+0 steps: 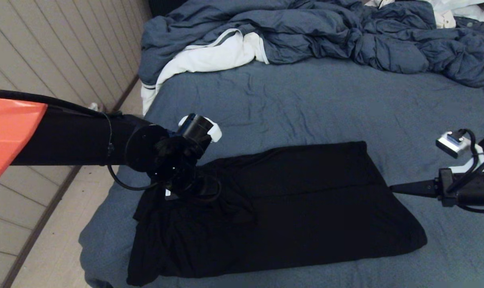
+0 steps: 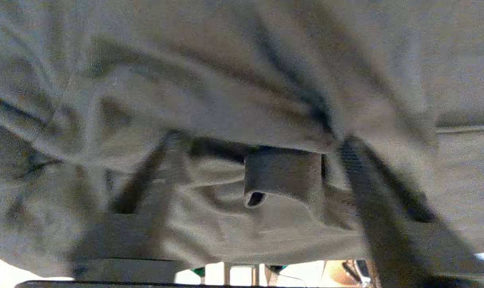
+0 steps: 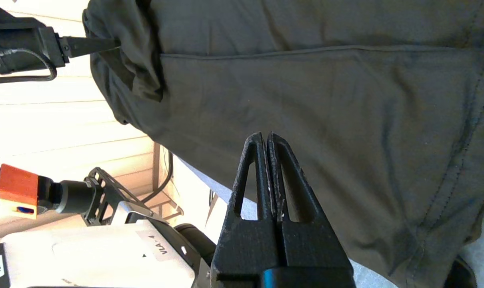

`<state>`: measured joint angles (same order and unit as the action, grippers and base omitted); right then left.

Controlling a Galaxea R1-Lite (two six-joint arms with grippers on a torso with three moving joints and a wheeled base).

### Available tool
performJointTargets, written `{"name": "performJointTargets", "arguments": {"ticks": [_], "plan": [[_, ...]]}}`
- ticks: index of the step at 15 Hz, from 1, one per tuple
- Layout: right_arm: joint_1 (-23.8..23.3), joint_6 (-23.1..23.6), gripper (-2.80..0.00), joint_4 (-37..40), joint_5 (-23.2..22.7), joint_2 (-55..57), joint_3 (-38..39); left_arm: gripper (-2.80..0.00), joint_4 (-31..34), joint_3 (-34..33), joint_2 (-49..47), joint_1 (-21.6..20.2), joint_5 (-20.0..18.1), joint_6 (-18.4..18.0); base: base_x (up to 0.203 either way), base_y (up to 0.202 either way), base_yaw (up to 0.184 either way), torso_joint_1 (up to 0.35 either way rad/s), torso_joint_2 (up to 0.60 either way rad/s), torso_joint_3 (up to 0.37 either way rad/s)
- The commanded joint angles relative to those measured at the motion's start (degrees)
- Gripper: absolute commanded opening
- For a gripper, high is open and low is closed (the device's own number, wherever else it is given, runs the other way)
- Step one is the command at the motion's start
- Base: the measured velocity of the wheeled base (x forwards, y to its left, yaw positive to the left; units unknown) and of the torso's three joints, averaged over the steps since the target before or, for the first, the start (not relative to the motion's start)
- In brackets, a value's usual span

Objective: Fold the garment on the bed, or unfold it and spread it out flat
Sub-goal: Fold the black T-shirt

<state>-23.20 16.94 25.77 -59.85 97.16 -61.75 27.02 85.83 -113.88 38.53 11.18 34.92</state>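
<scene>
The left gripper [image 2: 262, 176] is right down in the cloth, fingers [image 2: 370, 188] parted with a bunched ridge of fabric lying between them, but whether they actually have hold of it I cannot tell. Out from there, the left arm reaches in over the bed's left edge to the rumpled left end of the garment [image 1: 290, 208], which lies plain black side up across the near part of the bed [image 1: 306, 104], folded into a long band with no print showing. Over at the garment's right end, the right gripper [image 3: 269, 140] has its fingers pressed fully together, holding nothing, its tip just beside the hem. To do this step well, I'd say the left fingers want to take only the top layer of that bunched end, close firmly before any lift, and then draw it out low and steady so the flat half isn't dragged askew. As for containers, there are none here. Beyond the shirt, a blue-grey duvet [image 1: 346, 36] is heaped along the bed's far edge with a white cloth [image 1: 210, 56] tucked under its left side.
</scene>
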Motion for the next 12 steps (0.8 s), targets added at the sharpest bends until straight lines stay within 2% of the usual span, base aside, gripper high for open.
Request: {"name": "performJointTargets", "arguments": {"ticks": [1,9,12], "plan": [[0.17,0.11,-2.80,0.16,-0.35,0.14,0.05,-2.80,0.22,-0.48,0.41,-0.02,0.07,0.39,0.000,0.000,0.000,0.000,0.00,0.000],[0.26,1.07,-2.80,0.24,-0.44,0.22,0.31,-2.80,6.55,-0.89,2.91,0.64,-0.22,2.77,0.000,0.000,0.000,0.000,0.00,0.000],[0.26,1.07,-2.80,0.24,-0.53,0.14,0.31,-2.80,10.84,-1.37,5.07,2.88,-0.03,3.68,0.000,0.000,0.000,0.000,0.00,0.000]]}}
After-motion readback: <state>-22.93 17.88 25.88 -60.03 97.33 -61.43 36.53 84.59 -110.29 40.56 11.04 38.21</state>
